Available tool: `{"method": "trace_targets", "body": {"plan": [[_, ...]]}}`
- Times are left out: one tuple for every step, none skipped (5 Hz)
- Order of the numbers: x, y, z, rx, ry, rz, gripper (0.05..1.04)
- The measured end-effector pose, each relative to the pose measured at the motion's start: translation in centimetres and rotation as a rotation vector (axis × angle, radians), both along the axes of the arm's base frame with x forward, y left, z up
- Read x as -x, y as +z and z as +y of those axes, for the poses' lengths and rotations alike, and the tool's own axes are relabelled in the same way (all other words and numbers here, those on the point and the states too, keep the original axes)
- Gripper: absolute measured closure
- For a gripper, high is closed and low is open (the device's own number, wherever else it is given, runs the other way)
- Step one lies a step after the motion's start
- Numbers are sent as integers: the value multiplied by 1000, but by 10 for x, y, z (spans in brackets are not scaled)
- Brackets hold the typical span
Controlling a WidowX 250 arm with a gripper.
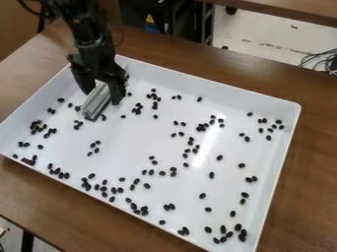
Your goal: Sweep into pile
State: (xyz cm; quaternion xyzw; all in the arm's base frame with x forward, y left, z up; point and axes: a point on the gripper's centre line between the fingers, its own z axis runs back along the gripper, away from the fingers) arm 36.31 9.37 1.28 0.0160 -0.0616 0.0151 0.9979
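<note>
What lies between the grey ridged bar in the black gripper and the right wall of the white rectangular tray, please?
The camera view shows scattered small black oval beans between bar and wall.

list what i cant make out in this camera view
Camera view: upper end of the grey bar, hidden by the end effector.
Camera view: nearest corner of the white tray, cut off by the bottom edge.
Camera view: whether clumped dark beans touch, too small to tell.

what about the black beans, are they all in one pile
No, the black beans lie spread over the white tray, some in small loose clusters and some singly.
</note>
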Motion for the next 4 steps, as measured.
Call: {"method": "trace_targets", "body": {"plan": [[1,-5,4,-6,13,6,227],[-1,-5,3,2,4,-8,560],[0,-5,4,0,-20,-5,727],[13,4,9,-36,-34,69,727]]}}
